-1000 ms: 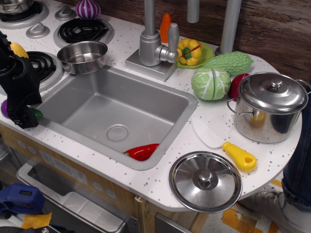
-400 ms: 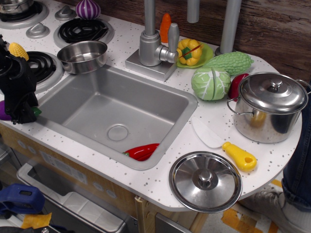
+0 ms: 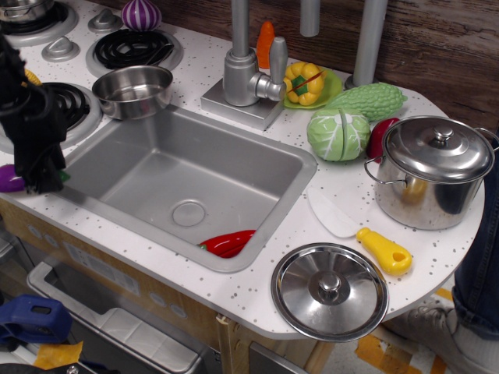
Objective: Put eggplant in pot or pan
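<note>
The purple eggplant (image 3: 9, 179) lies across the counter's front left corner, and its green stem cap pokes out to the right of my black gripper (image 3: 40, 181). The gripper straddles the eggplant's middle and looks shut on it, low over the counter. The small shiny steel pan (image 3: 132, 89) stands behind and to the right, between the burners and the sink's back left corner. It holds nothing.
The steel sink (image 3: 234, 156) with a red pepper (image 3: 228, 243) lies right of the gripper. A black burner (image 3: 66, 105) and a corn cob (image 3: 33, 76) sit behind it. The faucet (image 3: 245, 74), vegetables, a lidded pot (image 3: 433, 171) and a loose lid (image 3: 330, 291) stand further right.
The gripper has risen slightly and turned more upright over the eggplant. More of the purple body now shows at its left, and the stem cap has shifted up a little with it.
</note>
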